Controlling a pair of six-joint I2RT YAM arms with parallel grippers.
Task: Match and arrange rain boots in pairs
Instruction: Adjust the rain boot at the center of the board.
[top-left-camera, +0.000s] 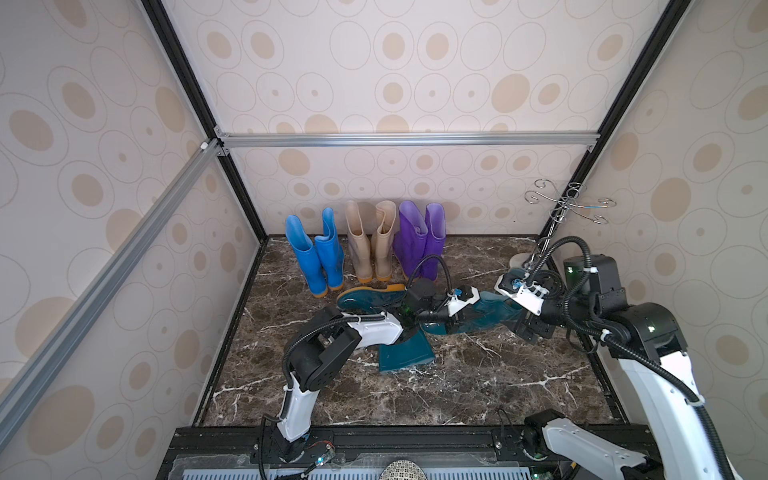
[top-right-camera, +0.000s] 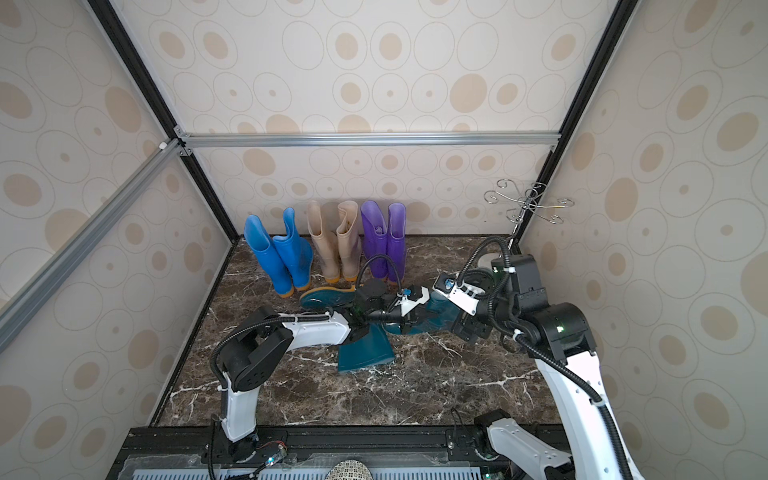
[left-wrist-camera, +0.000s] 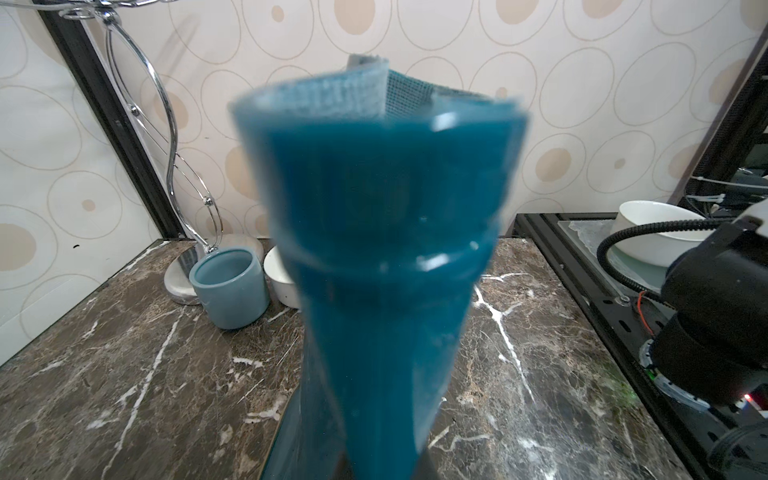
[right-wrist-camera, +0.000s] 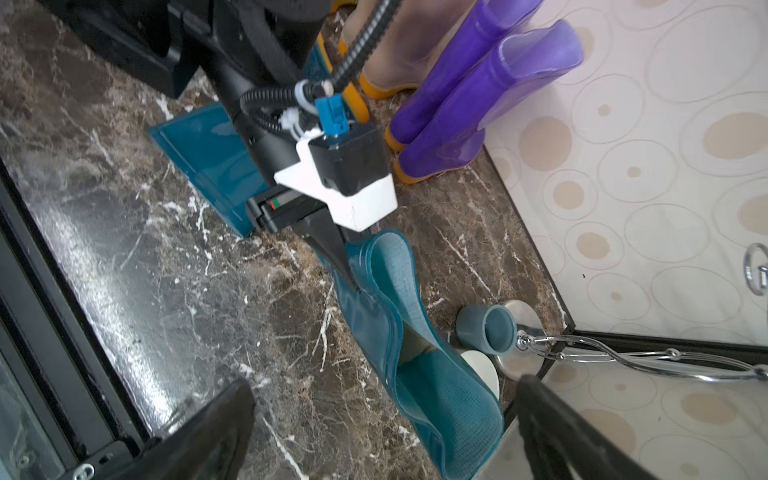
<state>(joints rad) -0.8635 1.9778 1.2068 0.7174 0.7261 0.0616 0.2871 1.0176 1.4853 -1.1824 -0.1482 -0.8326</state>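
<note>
The teal boot (left-wrist-camera: 386, 257) is filling the lens, left gripper (right-wrist-camera: 347, 270) clamping its shaft mid-counter, right gripper (right-wrist-camera: 384, 384) spread wide nearby, while blue pair (top-left-camera: 309, 259), beige pair (top-left-camera: 359, 249) and purple pair (top-left-camera: 415, 245) are standing along the back edge, its mate (top-left-camera: 405, 355) lying flat, unpaired.

Bright even light, glare on marble floor (right-wrist-camera: 104, 249), teal boot (left-wrist-camera: 386, 249) blurred

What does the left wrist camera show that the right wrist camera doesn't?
Only the left wrist view: a white bowl on the black-framed ledge. Only the right wrist view: the purple boots, the second teal boot lying flat, and the left end effector pinching the held teal boot. Both show that held boot, the grey-blue cup and the chrome stand.
</note>
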